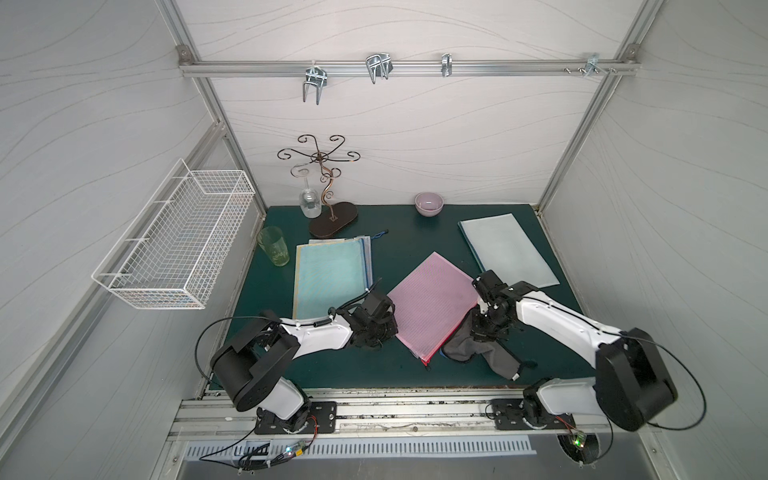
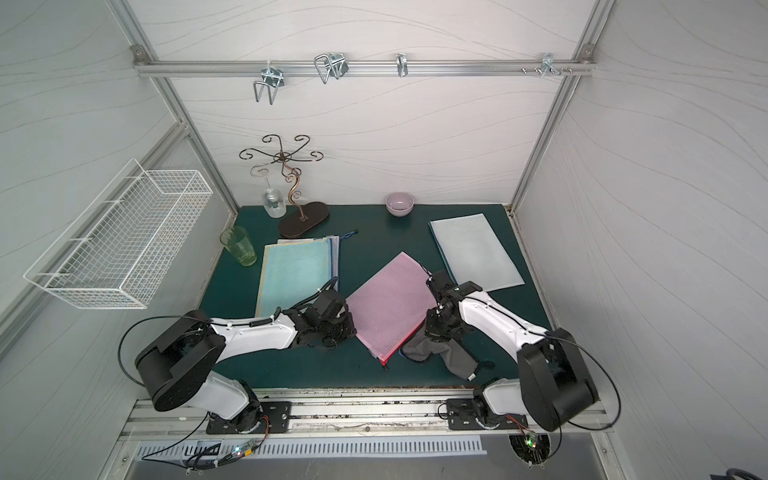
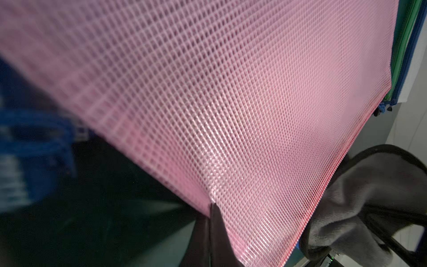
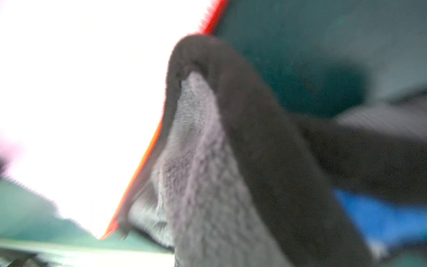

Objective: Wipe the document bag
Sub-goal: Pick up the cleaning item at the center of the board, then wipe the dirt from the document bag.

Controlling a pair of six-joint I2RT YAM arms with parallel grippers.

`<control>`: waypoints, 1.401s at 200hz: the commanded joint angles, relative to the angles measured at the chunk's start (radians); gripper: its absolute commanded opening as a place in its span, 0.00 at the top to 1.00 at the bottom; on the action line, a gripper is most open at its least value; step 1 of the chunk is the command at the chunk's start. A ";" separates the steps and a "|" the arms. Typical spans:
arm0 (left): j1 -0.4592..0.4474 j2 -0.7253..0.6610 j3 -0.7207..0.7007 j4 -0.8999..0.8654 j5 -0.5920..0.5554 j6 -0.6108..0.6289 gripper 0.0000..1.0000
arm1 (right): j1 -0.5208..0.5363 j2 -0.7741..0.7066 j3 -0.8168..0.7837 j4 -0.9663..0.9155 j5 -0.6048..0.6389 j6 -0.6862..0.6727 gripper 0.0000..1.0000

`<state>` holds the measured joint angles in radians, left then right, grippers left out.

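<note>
**Document Bag Clamped, Cloth Gripped**

In both top views the pink document bag (image 1: 432, 303) lies at the centre of the green mat (image 1: 399, 245), turned diagonally. The left gripper (image 1: 388, 326) stands at the bag's 8 o'clock edge, jaws fully closed and pinching that edge. The right gripper (image 1: 478, 332) stands at the bag's 4 o'clock edge, jaws closed on a bunched fold of the grey cloth (image 1: 492, 359). The rest of the cloth trails toward 5 o'clock on the mat.
</note>
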<state>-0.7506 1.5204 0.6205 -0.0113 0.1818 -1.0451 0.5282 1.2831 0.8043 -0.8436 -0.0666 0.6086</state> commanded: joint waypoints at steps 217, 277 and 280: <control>0.008 -0.028 0.044 -0.069 0.049 0.045 1.00 | 0.118 0.549 0.567 0.041 -0.113 -0.219 1.00; 0.015 -0.026 0.037 -0.050 0.053 0.045 1.00 | 0.111 0.431 0.239 0.156 -0.206 0.007 1.00; 0.015 -0.028 0.036 -0.050 0.054 0.045 1.00 | 0.087 0.433 0.237 0.154 -0.183 0.002 1.00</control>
<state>-0.7425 1.4837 0.6552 -0.0883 0.2276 -1.0023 0.7513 1.7008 1.0775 -0.6827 -0.3134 0.5465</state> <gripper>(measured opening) 0.047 0.064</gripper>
